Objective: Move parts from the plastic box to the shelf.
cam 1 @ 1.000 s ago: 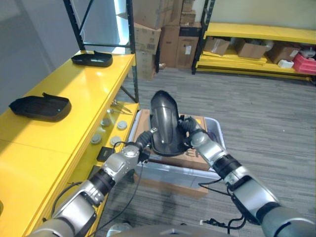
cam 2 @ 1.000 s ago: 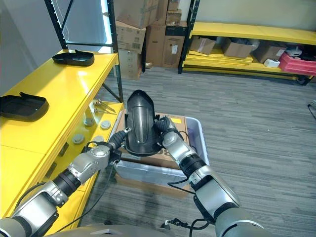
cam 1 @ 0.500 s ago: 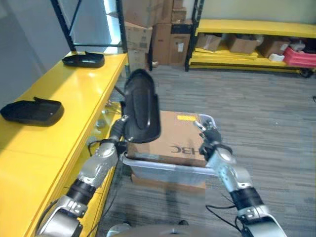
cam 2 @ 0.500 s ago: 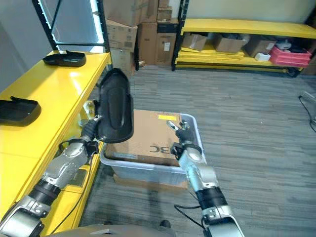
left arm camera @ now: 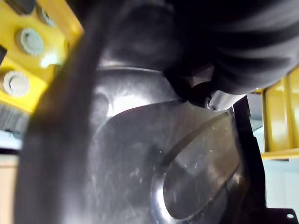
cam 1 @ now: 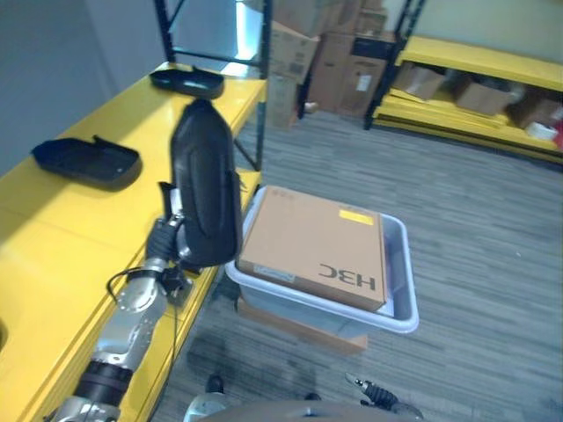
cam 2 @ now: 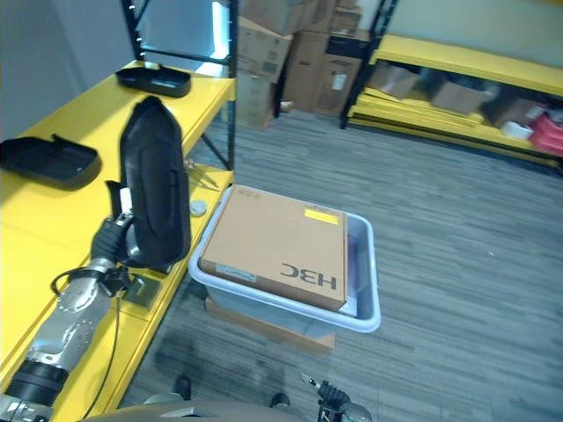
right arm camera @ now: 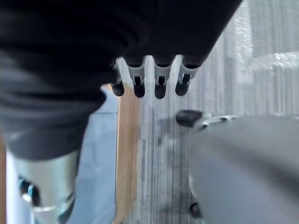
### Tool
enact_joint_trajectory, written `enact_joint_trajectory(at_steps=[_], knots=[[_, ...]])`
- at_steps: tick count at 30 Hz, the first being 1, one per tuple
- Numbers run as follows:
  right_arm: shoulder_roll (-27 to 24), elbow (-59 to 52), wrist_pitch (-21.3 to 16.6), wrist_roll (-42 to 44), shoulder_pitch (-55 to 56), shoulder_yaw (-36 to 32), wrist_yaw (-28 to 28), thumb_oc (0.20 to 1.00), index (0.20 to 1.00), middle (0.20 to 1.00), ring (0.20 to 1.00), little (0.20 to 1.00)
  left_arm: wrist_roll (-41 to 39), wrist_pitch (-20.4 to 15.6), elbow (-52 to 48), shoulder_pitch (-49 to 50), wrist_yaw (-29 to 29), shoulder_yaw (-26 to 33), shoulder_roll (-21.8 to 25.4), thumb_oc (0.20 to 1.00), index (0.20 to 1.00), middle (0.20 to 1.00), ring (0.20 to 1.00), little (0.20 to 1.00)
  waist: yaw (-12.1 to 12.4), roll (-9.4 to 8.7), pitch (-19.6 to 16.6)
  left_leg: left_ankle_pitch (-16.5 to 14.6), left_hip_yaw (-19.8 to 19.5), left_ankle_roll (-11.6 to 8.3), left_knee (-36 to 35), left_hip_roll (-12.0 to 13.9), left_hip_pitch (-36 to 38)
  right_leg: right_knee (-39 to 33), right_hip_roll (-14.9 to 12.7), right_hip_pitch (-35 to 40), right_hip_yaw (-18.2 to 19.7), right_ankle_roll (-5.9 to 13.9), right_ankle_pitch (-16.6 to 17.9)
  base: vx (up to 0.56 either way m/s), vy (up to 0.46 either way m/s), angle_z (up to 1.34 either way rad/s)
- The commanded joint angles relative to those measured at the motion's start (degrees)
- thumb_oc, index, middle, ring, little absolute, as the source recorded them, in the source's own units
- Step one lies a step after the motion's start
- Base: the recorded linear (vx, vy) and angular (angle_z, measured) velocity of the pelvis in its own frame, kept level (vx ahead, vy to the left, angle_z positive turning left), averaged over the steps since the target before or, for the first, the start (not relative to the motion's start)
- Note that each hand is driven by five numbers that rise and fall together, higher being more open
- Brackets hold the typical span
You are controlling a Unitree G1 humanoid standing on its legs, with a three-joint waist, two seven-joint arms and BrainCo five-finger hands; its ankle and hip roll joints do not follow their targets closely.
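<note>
Black part (cam 1: 204, 195) upright in left hand (cam 1: 167, 237)

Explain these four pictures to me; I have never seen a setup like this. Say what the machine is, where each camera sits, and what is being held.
This is a humanoid robot moving parts onto a shelf. Two pictures come from cameras in its head, looking down; the other two come from cameras on its wrists.

From the head you see the left robot hand holding a long black curved plastic part upright above the edge of the yellow shelf. Two black tray-shaped parts already lie on that shelf. Beside it, on the grey floor, a pale plastic box holds a brown cardboard carton.

The left wrist picture shows the same black part from very close. The right wrist picture shows the right robot hand holding nothing, fingers relaxed, over the floor.
</note>
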Motion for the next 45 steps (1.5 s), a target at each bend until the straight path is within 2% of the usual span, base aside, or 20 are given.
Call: enact_joint_trajectory(at_steps=[1, 6, 7, 8, 9, 13, 14, 17, 19, 25, 30, 31, 32, 34, 35, 37, 38, 39, 42, 45], knots=[[-3.8, -6.2, -2.4, -3.1, -4.1, 0.8, 2.0, 1.0, 1.0, 1.0, 1.0, 1.0, -0.5, -9.6, -10.6, -2.3, 0.2, 6.2, 0.4, 0.2, 0.2, 0.2, 0.2, 0.2, 2.7, 2.48, 1.2, 2.2, -3.3, -2.7, 0.7, 2.5, -6.3, 4.3, 1.8, 1.3, -1.3, 0.9, -6.5, -0.13, -0.232, 0.57], [-4.1, -7.1, -2.6, -4.3, -2.9, 1.2, 1.4, 1.0, 1.0, 1.0, 1.0, 1.0, -2.9, -9.6, -14.6, -0.3, -2.4, 9.4, 1.0, 0.2, 0.2, 0.2, 0.2, 0.2, 3.2, 3.22, 2.3, 7.3, 1.3, -4.18, 0.9, 4.4, -9.6, 1.1, 2.4, 3.1, -5.7, 1.09, -5.1, -0.09, -0.135, 0.55], [-4.2, -7.5, -2.5, -5.0, -2.1, 1.1, 1.7, 1.0, 1.0, 1.0, 1.0, 1.0, -2.8, -9.6, -15.7, 0.0, -2.3, 10.3, 1.6, 0.2, 0.2, 0.2, 0.2, 0.2, 3.0, 3.34, 2.6, 8.4, 4.7, -4.69, 1.4, 5.5, -10.5, 0.4, 2.3, 3.4, -8.1, 1.26, -4.3, -0.13, -0.164, 1.49], [-4.1, -7.4, -3.1, -6.5, -0.8, 2.2, 1.3, 1.0, 1.0, 1.0, 1.0, 1.0, -1.7, -9.2, -17.5, 0.5, -0.6, 11.6, 2.6, 0.2, 0.2, 0.2, 0.2, 0.2, 2.7, 2.88, 2.5, 7.9, 9.2, -6.14, 3.3, 6.6, -10.6, -1.0, 1.9, 4.0, -12.1, 1.65, -3.5, -0.12, -0.128, 1.84], [-4.0, -7.3, -3.0, -7.0, -0.8, 2.4, 1.6, 1.0, 1.0, 1.0, 1.0, 1.0, -1.5, -9.2, -17.7, 0.5, -0.1, 11.7, 2.7, 0.2, 0.2, 0.2, 0.2, 0.2, 2.6, 2.81, 2.5, 7.7, 9.4, -6.14, 3.7, 6.6, -10.7, -1.1, 1.9, 4.0, -12.4, 1.65, -3.5, -0.14, -0.069, 2.58], [-2.8, -4.3, -3.0, -8.7, -0.6, 4.3, 1.0, 1.0, 1.0, 1.0, 1.0, 1.0, 2.6, -8.2, -18.8, 0.9, 5.4, 13.7, 3.0, 0.2, 0.2, 0.2, 0.2, 0.2, 2.9, 2.0, 2.5, 2.8, 15.3, -4.44, 8.6, 5.4, -9.6, -0.1, 0.4, 3.2, -16.5, 1.51, -2.8, -0.1, 0.044, 1.1], [-1.6, -1.8, -4.1, -9.4, -0.8, 5.4, 0.2, 1.0, 1.0, 1.0, 1.0, 1.0, 2.7, -7.0, -18.4, 1.1, 6.0, 14.9, 3.1, 0.2, 0.2, 0.2, 0.2, 0.2, 3.1, 1.98, 2.4, 0.8, 19.0, -3.27, 7.6, 4.0, -8.2, 0.1, -0.1, 3.6, -18.4, 1.8, -2.6, -0.09, 0.1, 1.25], [-0.5, 0.2, -3.9, -10.2, -1.4, 6.3, -0.3, 1.0, 1.0, 1.0, 1.0, 1.0, 4.3, -6.2, -17.6, 2.3, 7.1, 16.6, 3.4, 0.2, 0.2, 0.2, 0.2, 0.2, 4.1, 2.34, 2.0, 0.9, 20.3, -2.82, 4.6, 2.5, -7.0, -0.8, 0.1, 4.9, -19.6, 2.18, -2.5, -0.01, 0.115, 1.32], [0.4, 2.0, -2.1, -9.9, -2.8, 6.8, -0.7, 1.0, 1.0, 1.0, 1.0, 1.0, 4.4, -6.3, -16.6, 4.8, 8.0, 18.9, 3.8, 0.2, 0.2, 0.2, 0.2, 0.2, 6.2, 2.81, 1.5, 0.9, 17.8, -1.95, 0.8, -0.4, -4.9, -1.1, 0.2, 6.1, -19.7, 2.58, -2.8, 0.06, 0.246, 1.18], [1.2, 4.7, 0.0, -11.1, -6.6, 6.8, -1.3, 1.0, 1.0, 1.0, 1.0, 1.0, 4.0, -6.9, -16.0, 11.4, 5.0, 23.9, 3.1, 0.2, 0.2, 0.2, 0.2, 0.2, 10.7, 3.2, 0.8, -1.6, 11.0, 0.58, -0.9, -5.3, -3.6, 2.1, -1.5, 6.7, -18.1, 3.34, -5.4, 0.06, 0.236, 0.58], [1.2, 3.8, 0.8, -10.2, -7.0, 6.9, -1.8, 1.0, 1.0, 1.0, 1.0, 1.0, 3.8, -7.2, -15.8, 12.9, 3.4, 24.7, 2.7, 0.2, 0.2, 0.2, 0.2, 0.2, 11.7, 3.37, 0.4, -2.6, 9.3, 2.42, -0.6, -7.2, -3.3, 8.0, -2.8, 6.5, -17.4, 3.63, -8.9, 0.08, 0.205, 0.17], [1.2, 2.5, 1.0, -8.4, -6.6, 6.1, -2.7, 1.0, 1.0, 1.0, 1.0, 1.0, 3.0, -7.5, -14.3, 11.8, 2.3, 23.6, 3.3, 0.2, 0.2, 0.2, 0.2, 0.2, 10.6, 3.65, 0.9, -4.5, 8.5, 5.27, 0.1, -8.9, -2.3, 23.2, -7.2, 1.4, -15.4, 5.61, -8.1, 0.13, 0.368, 0.24], [1.1, 2.1, 1.4, -8.2, -6.2, 5.4, -2.4, 1.0, 1.0, 1.0, 1.0, 1.0, 3.1, -8.0, -13.6, 10.8, 2.7, 22.6, 4.0, 0.2, 0.2, 0.2, 0.2, 0.2, 9.1, 3.9, 1.8, -6.0, 8.3, 6.61, 0.6, -9.7, -1.6, 31.6, -8.4, -2.9, -12.6, 6.46, -7.0, 0.14, 0.415, 0.42], [0.9, 3.0, 1.2, -9.1, -5.9, 4.5, -1.7, 1.0, 1.0, 1.0, 1.0, 1.0, 1.8, -8.5, -13.2, 9.5, 3.9, 20.8, 5.1, 0.2, 0.2, 0.2, 0.2, 0.2, 6.1, 4.03, 3.8, -7.9, 7.1, 7.32, 1.2, -10.7, 0.2, 35.2, -7.3, -9.5, -7.2, 7.05, -4.8, 0.03, 0.077, 0.62], [0.7, 4.1, 0.5, -9.6, -5.8, 3.7, -1.1, 1.0, 1.0, 1.0, 1.0, 1.0, 1.4, -8.0, -13.8, 8.6, 4.3, 20.1, 5.6, 0.2, 0.2, 0.2, 0.2, 0.2, 4.9, 4.29, 4.7, -7.5, 6.5, 7.12, 1.6, -10.2, 0.3, 30.8, -6.2, -11.1, -6.3, 5.89, -2.1, 0.01, -0.107, 0.58], [0.4, 6.3, -1.1, -10.0, -5.6, 2.7, 0.4, 1.0, 1.0, 1.0, 1.0, 1.0, 1.2, -6.8, -14.8, 7.5, 5.1, 19.2, 6.3, 0.2, 0.2, 0.2, 0.2, 0.2, 3.5, 3.59, 5.8, -8.3, 4.2, 6.38, 1.2, -10.5, 1.5, 22.1, -5.5, -11.0, -3.4, 6.28, 0.9, 0.11, -0.225, 0.67], [0.6, 7.3, -2.0, -9.6, -5.5, 2.1, 0.7, 1.0, 1.0, 1.0, 1.0, 1.0, 0.8, -6.7, -15.2, 7.3, 5.1, 18.3, 6.7, 0.2, 0.2, 0.2, 0.2, 0.2, 2.6, 2.78, 6.2, -9.2, 2.5, 6.24, 1.5, -10.8, 2.1, 16.3, -5.0, -11.5, -0.4, 7.02, 4.1, 0.27, -0.346, 1.02], [1.0, 7.0, -1.8, -9.4, -4.9, 1.6, 0.8, 1.0, 1.0, 1.0, 1.0, 1.0, 0.2, -6.8, -15.7, 8.2, 4.2, 18.2, 6.9, 0.2, 0.2, 0.2, 0.2, 0.2, 1.9, 2.1, 6.1, -9.9, 1.4, 6.22, 1.6, -10.3, 2.8, 13.7, -4.5, -12.1, 2.1, 7.41, 5.3, 0.32, -0.348, 1.19], [0.1, 8.4, -2.5, -9.7, -4.4, 1.2, 2.0, 1.0, 1.0, 1.0, 1.0, 1.0, -0.5, -4.9, -16.8, 8.5, 3.8, 18.0, 5.5, 0.2, 0.2, 0.2, 0.2, 0.2, 2.3, 1.23, 4.3, -8.9, 2.1, 4.24, 1.0, -8.3, 3.6, 5.2, -3.1, -6.2, -0.8, 5.84, 2.4, 0.3, -0.238, 0.95], [-0.4, 8.2, -2.0, -9.6, -4.4, 1.1, 2.2, 1.0, 1.0, 1.0, 1.0, 1.0, 0.0, -4.0, -17.6, 8.4, 3.8, 17.1, 4.1, 0.2, 0.2, 0.2, 0.2, 0.2, 2.2, 0.81, 3.5, -8.8, 3.5, 3.5, 1.3, -7.5, 3.5, 2.6, -2.4, -4.1, -1.5, 4.93, 1.8, 0.16, -0.099, 0.27]])
